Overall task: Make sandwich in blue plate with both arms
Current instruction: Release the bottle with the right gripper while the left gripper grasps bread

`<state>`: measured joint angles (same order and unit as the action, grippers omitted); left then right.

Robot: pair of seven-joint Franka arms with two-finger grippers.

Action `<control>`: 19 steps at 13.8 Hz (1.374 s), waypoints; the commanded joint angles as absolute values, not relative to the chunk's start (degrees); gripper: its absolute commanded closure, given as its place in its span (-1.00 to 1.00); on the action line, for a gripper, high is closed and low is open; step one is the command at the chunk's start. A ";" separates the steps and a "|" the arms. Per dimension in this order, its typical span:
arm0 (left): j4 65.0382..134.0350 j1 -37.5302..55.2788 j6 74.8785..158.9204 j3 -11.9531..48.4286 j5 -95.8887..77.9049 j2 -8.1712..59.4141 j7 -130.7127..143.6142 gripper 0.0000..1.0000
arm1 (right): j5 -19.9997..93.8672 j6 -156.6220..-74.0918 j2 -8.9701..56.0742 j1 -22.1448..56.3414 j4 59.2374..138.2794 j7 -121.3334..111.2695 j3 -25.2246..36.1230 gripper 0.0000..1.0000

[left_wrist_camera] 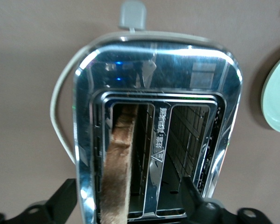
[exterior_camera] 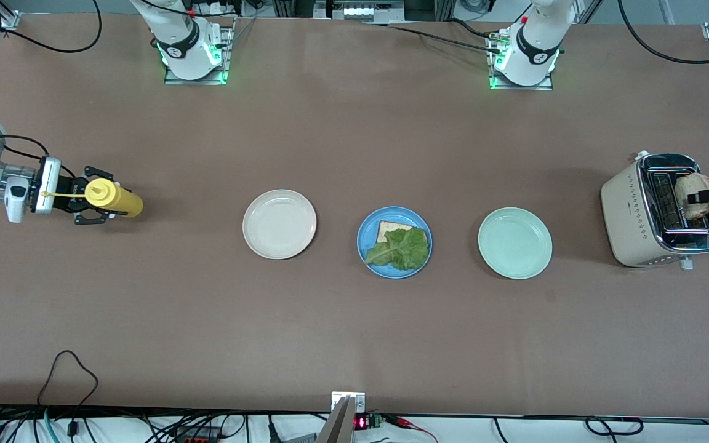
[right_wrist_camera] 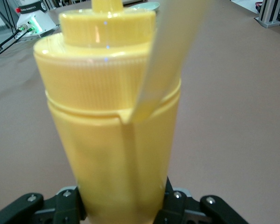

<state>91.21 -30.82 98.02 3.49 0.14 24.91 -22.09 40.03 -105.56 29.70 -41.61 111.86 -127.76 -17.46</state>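
Lettuce point(exterior_camera: 405, 248) lies over one bread slice point(exterior_camera: 386, 229) on the blue plate point(exterior_camera: 367, 239), mid-worktop between a cream plate point(exterior_camera: 279, 223) and a mint plate point(exterior_camera: 514, 242). Left end effector point(exterior_camera: 699, 197) is open around a toasted slice point(exterior_camera: 693, 194) in the toaster point(exterior_camera: 634, 212). Right end effector point(exterior_camera: 97, 203) grips a yellow squeeze bottle point(exterior_camera: 114, 197), fingers point(right_wrist_camera: 177, 200) tight against its sides.

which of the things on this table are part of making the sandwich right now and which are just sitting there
In use: blue plate with bread slice and lettuce; toast in the toaster, the left gripper open around it; yellow bottle in the right gripper.
Idle: cream plate; mint plate.
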 commanded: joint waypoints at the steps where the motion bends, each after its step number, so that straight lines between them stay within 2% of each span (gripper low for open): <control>1: 92.20 -31.38 97.21 4.04 1.32 23.99 -23.47 -0.31 | 41.40 -104.24 33.73 -43.68 109.35 -130.08 -18.37 0.99; 4: 92.11 -31.73 97.29 4.04 1.84 23.99 -23.38 0.47 | 41.57 -104.94 37.61 -43.77 107.67 -130.08 -18.37 0.99; 7: 91.85 -32.86 97.29 3.95 2.72 23.91 -23.99 0.93 | 41.92 -105.03 40.33 -43.86 106.44 -130.08 -18.37 0.98; 9: 91.85 -33.05 97.30 3.87 3.34 23.91 -26.62 0.99 | 41.92 -106.16 40.87 -43.95 106.35 -130.08 -18.37 0.84; 11: 90.71 -33.31 94.16 3.78 3.43 22.07 -27.25 0.99 | 41.92 -106.79 40.87 -43.95 106.35 -129.90 -18.37 0.30; 12: 88.61 -33.31 90.82 3.87 3.34 20.84 -27.33 0.99 | 42.01 -106.70 41.04 -43.95 106.35 -129.73 -18.37 -0.08; 13: 85.64 -33.31 86.61 4.13 3.34 20.13 -27.60 0.99 | 42.53 -106.70 41.04 -43.95 106.35 -129.47 -18.37 -0.42; 14: 82.04 -33.22 82.66 4.74 3.08 19.95 -27.68 0.99 | 42.89 -106.70 41.04 -43.95 106.35 -129.46 -18.28 -0.66; 15: 78.78 -32.70 79.66 5.01 2.64 19.95 -27.77 0.99 | 42.89 -106.61 41.04 -43.95 106.35 -129.46 -18.28 -1.00; 17: 74.11 -32.70 74.29 8.94 0.89 19.95 -27.69 0.99 | 42.89 -106.44 40.96 -44.12 106.35 -129.55 -18.19 -1.00; 19: 73.21 -32.70 71.02 15.78 -1.83 19.43 -25.59 0.99 | 42.72 -106.17 40.35 -44.21 106.35 -129.55 -17.76 -1.00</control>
